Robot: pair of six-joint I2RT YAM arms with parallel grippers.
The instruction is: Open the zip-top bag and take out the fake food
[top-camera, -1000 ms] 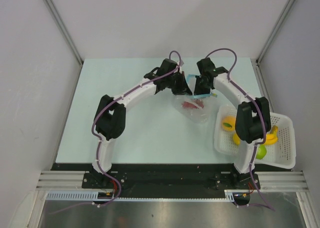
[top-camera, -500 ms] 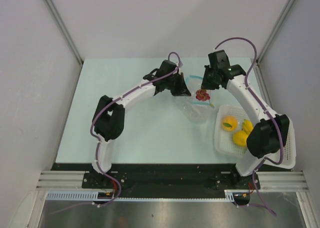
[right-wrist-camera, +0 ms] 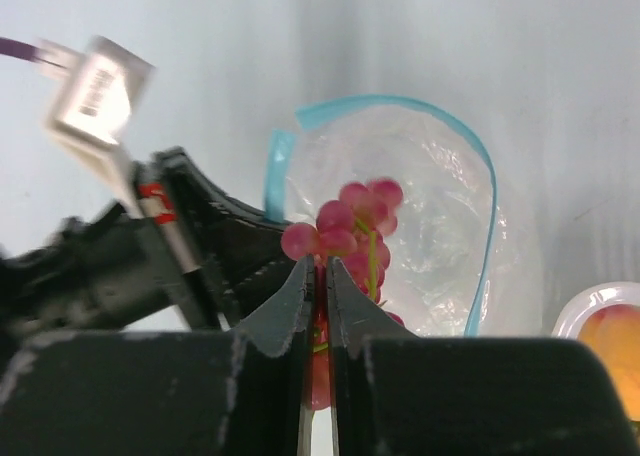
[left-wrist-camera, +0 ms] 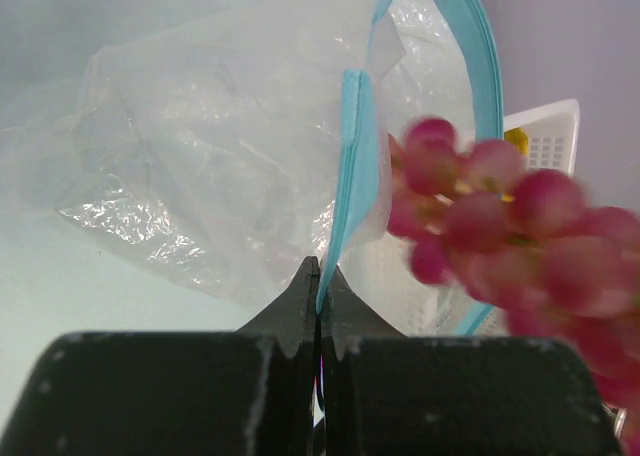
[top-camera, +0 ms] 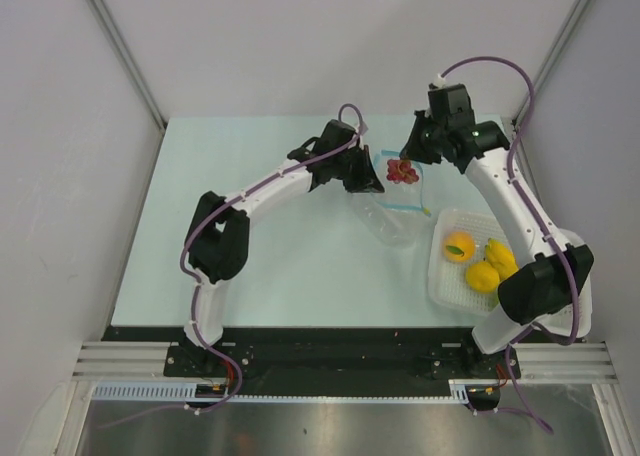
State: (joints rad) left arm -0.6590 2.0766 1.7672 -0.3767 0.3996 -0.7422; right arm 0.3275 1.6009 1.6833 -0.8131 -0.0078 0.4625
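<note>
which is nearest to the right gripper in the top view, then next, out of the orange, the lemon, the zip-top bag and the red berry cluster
1. red berry cluster, clamped in the right gripper
2. zip-top bag, just below it, toward the arm bases
3. orange, left side of the white basket
4. lemon, same basket, nearer the bases

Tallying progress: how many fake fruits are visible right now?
4: a red berry cluster in the right pincer over the zip-top bag; an orange, a lemon and a longer yellow fruit in the white basket. The right arm hides part of the basket, so more may be there.
</note>
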